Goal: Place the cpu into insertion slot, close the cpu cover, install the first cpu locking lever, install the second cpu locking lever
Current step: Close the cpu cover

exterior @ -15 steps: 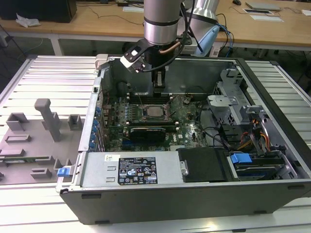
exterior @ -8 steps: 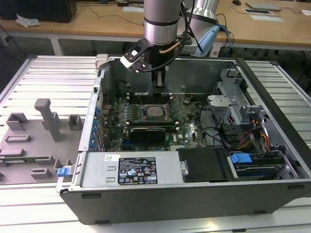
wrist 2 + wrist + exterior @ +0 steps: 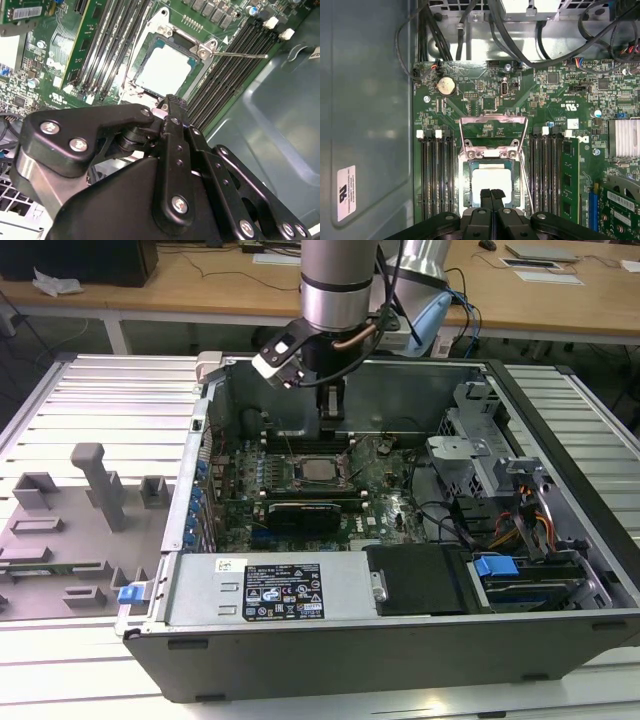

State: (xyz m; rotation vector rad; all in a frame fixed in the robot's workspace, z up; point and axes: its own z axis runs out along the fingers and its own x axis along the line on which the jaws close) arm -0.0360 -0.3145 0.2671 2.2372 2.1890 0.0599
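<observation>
An open computer case (image 3: 300,660) is lying on its side on a slatted metal table (image 3: 100,390). Grey moulded fixtures (image 3: 100,485) are standing on the table towards the exterior view's left. Pale wooden desks (image 3: 200,290) are running across the far side of the room, with papers and cables lying on them. Inside the case, a labelled power supply (image 3: 270,590) is sitting along the near wall. Bundled cables (image 3: 500,530) are filling the exterior view's right end.

The arm (image 3: 335,280) is reaching down from above into the far part of the case. The gripper (image 3: 491,192) is hanging just over the green motherboard (image 3: 485,80). Its two black fingers are pressing together at the tips, with nothing between them.

The cpu (image 3: 491,177) is lying flat in the insertion slot (image 3: 468,175), its pale metal top facing up, right beneath the fingertips. I cannot tell whether the tips are touching it. The cpu cover (image 3: 493,119) is standing open, swung back from the slot on the side away from the gripper. A thin wire lever (image 3: 240,54) is sticking out beside the slot. Rows of dark memory slots (image 3: 435,175) are flanking the slot on both sides. A round coin battery (image 3: 445,86) is sitting on the board beyond the cover.
</observation>
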